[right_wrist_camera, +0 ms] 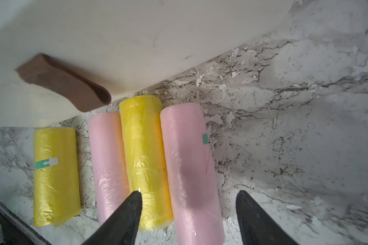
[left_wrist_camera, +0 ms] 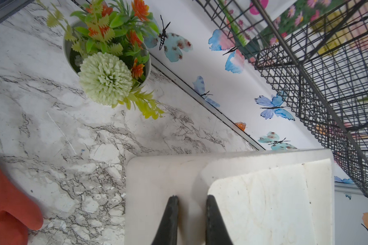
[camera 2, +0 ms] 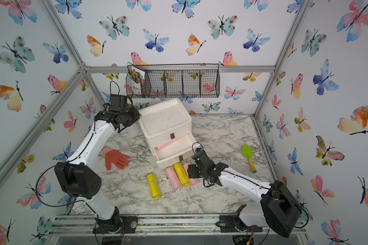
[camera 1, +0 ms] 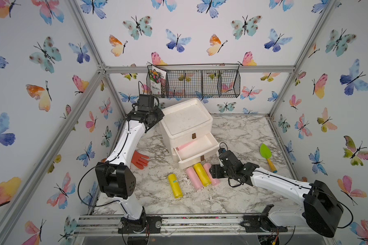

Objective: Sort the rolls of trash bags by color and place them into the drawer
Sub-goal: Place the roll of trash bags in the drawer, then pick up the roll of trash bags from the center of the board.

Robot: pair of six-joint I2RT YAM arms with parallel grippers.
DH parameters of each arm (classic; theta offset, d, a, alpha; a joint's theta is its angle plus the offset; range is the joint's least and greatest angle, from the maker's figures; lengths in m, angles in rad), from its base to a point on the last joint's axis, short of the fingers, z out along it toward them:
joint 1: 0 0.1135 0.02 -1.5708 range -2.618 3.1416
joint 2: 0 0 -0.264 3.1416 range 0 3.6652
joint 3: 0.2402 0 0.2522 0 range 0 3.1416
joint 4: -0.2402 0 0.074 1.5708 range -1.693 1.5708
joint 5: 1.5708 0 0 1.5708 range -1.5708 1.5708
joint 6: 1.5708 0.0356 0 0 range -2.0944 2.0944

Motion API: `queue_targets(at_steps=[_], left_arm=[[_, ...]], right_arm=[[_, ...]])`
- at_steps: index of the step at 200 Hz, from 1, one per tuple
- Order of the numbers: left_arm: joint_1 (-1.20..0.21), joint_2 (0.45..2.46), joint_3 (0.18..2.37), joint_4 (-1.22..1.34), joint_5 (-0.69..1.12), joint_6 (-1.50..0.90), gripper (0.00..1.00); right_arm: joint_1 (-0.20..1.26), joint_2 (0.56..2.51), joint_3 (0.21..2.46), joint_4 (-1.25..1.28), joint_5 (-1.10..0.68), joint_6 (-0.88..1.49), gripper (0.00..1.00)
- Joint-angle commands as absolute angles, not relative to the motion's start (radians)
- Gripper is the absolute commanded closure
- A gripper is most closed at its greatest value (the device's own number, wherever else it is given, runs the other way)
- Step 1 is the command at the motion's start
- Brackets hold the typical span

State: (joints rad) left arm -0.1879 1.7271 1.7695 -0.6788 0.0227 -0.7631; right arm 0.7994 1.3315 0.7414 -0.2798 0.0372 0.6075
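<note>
The white cabinet's point(camera 1: 186, 118) lower drawer point(camera 1: 202, 149) is pulled out and a pink roll point(camera 1: 186, 145) lies in it at the back. In front of it on the marble lie a pink roll point(right_wrist_camera: 108, 161), a yellow roll point(right_wrist_camera: 145, 152) and another pink roll point(right_wrist_camera: 189, 161), side by side. A second yellow roll point(camera 1: 175, 186) lies apart, further left. My right gripper point(right_wrist_camera: 189, 194) is open just above the right-hand pink roll, one finger over the yellow roll beside it. My left gripper point(left_wrist_camera: 191, 197) is shut on the cabinet's top rim at its back left corner.
An orange rubber glove point(camera 1: 139, 159) lies left of the cabinet. A green-bladed trowel point(camera 1: 267, 156) lies to the right. A wire basket point(camera 1: 202, 82) with a seed packet point(camera 1: 156, 81) hangs on the back wall. A pot of artificial flowers point(left_wrist_camera: 106, 59) stands behind the left arm.
</note>
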Motion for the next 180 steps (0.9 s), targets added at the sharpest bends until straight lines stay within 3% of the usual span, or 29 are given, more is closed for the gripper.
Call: queue_targets(at_steps=[1,15,29,62,98,180], left_arm=[[-0.227,1.786,1.755,-0.803,0.109,-0.749,0.82],[-0.227,1.790,1.758,-0.808,0.110,-0.743,0.80],[-0.227,1.797,1.762,-0.813,0.109,-0.736,0.71],[-0.228,1.803,1.761,-0.819,0.106,-0.733,0.67],[-0.227,1.804,1.759,-0.818,0.108,-0.735,0.82],[-0.229,1.808,1.751,-0.804,0.123,-0.745,0.90]], right_arm=[[0.802,1.356,0.742,-0.275,0.016,0.558,0.26],[0.802,1.372,0.744,-0.269,0.015,0.552,0.27],[0.802,1.389,0.746,-0.265,0.024,0.547,0.26],[0.802,1.412,0.736,-0.232,0.046,0.555,0.26],[0.802,1.461,0.732,-0.193,0.047,0.563,0.28],[0.802,1.524,0.704,-0.144,0.053,0.571,0.30]])
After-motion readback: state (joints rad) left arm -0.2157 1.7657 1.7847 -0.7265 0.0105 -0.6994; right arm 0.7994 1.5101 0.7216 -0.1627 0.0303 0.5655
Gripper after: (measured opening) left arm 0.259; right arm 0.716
